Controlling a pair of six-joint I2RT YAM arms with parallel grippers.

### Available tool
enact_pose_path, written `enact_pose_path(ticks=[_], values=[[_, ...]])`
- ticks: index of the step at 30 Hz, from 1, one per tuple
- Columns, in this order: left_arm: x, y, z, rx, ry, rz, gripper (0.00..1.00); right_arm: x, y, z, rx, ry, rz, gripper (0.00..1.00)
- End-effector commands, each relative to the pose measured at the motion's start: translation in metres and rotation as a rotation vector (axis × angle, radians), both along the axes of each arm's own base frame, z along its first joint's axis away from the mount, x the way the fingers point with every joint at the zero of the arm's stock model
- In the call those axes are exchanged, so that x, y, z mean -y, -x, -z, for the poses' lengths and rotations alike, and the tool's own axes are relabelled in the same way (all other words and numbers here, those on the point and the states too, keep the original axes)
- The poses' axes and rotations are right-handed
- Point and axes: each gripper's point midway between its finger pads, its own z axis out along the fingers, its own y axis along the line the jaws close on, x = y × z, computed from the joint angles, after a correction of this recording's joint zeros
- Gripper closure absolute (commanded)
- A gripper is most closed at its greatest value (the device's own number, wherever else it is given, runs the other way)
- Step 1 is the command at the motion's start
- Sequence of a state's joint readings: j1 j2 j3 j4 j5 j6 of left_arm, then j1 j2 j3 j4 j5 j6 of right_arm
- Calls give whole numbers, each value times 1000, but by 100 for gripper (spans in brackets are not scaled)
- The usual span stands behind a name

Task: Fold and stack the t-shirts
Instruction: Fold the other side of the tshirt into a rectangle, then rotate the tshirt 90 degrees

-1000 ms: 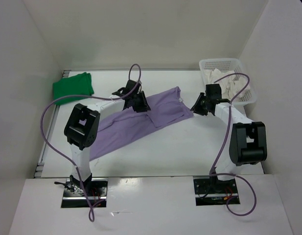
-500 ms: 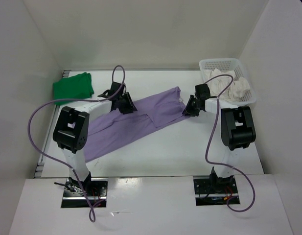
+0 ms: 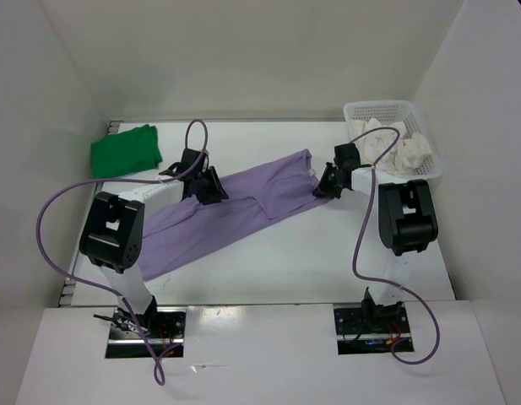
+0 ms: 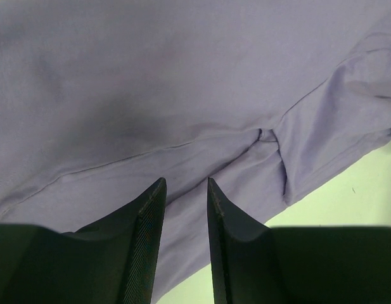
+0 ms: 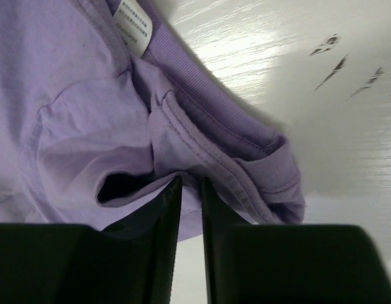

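Your left end effector sits narrow over the smooth light purple t-shirt. Your right end effector, nearly closed, perhaps pinches its stitched, rumpled neck end.

Quick tally for you: three t-shirts on the table. That's one green t-shirt at the far left corner, one purple t-shirt across the middle, and one white t-shirt, as far as you can tell, crumpled in the single mesh basket at the far right corner. Two arms, so two claws: left claw and right claw. Two purple cables, one per arm.
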State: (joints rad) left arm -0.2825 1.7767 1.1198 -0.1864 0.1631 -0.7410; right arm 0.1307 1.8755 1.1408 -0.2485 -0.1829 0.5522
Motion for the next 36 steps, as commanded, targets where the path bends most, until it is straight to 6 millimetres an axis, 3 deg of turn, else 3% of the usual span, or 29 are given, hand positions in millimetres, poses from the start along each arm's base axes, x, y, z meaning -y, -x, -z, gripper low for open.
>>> enact_pose_path(ticks=[1,5,10,13,18,23,28,36], values=[[0,-5,-11,52,18,15,60,-14,-7,-22,59,-27,-29,74],[1,-2,-11,45,36,6,60,-17,-3,-24,52,-50,-33,72],[3,-3,-12,51,46,12,60,-15,-2,-22,31,-32,-33,88],[3,-3,-16,60,48,12,60,-11,-3,-36,61,-18,-21,99],[3,-3,-17,56,41,19,60,-11,5,-70,77,-24,-23,100],[0,-8,-23,69,38,16,60,-9,28,-73,9,-25,-30,100],[-6,-18,-33,93,37,5,60,-3,43,-60,-43,0,-18,100],[-22,-27,-40,107,13,-13,59,1,72,-21,-177,18,-8,98]])
